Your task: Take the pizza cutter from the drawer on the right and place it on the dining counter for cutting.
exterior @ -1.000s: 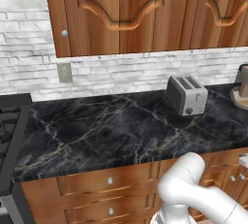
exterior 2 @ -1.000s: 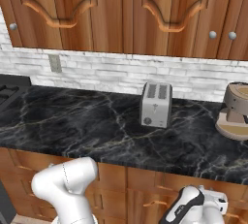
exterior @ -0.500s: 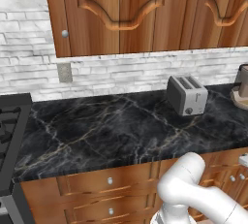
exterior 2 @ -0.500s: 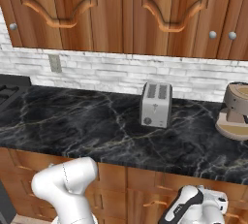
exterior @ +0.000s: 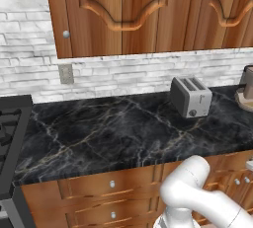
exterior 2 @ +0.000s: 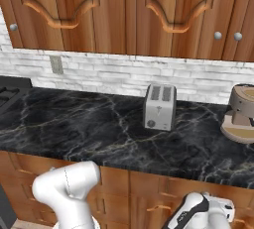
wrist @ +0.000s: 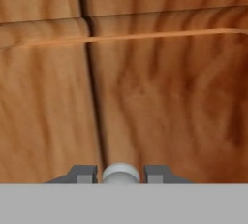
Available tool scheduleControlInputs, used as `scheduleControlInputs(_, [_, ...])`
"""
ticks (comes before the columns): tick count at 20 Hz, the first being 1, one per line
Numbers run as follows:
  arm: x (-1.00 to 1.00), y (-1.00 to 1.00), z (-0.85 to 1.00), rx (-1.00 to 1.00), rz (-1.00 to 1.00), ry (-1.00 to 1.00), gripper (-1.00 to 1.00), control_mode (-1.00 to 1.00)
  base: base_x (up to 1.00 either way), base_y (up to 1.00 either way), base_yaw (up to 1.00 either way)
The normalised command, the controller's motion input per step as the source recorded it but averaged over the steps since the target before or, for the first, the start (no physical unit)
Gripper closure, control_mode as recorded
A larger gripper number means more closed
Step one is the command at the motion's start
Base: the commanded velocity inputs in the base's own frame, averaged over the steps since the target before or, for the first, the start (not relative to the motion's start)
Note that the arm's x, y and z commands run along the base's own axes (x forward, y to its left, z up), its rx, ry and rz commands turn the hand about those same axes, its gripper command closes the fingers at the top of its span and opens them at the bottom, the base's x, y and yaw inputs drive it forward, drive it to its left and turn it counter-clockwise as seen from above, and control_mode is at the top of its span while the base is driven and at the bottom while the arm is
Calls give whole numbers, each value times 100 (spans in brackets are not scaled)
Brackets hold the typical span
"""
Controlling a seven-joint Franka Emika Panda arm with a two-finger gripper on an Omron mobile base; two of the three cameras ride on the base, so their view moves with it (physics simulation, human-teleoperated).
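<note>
Drawer (wrist: 164, 97): orange-brown wood front, flat, grain running vertically.
Knob (wrist: 121, 173): round, silver, at 6 o'clock.
Jaws (wrist: 121, 174): apart, flanking the knob; contact unclear.

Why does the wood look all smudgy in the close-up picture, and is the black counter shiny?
In the hand view the wooden drawer front sits very near the camera, so its grain looks soft and blurry, with the round silver knob between the jaws. In the left base view the black worktop looks matte, with pale veins and no glare. In the right base view the toaster looks sharp.
</note>
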Motion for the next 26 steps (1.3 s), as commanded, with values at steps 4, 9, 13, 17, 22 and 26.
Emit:
scheduleControlInputs(4, [-46, -22, -8, 0, 0, 0, 100, -100, 0, 0, 0])
scheduleControlInputs(9, [-64, -26, -13, 0, 0, 0, 100, -100, 0, 0, 0])
scheduleControlInputs(13, [-66, -15, -25, 0, 0, 0, 100, -100, 0, 0, 0])
scheduleControlInputs(17, [-58, -2, -27, 0, 0, 0, 100, -100, 0, 0, 0])
scheduleControlInputs(22, [-69, -6, -25, 0, 0, 0, 100, -100, 0, 0, 0])
scheduleControlInputs(26, [-74, -13, -23, 0, 0, 0, 100, -100, 0, 0, 0])
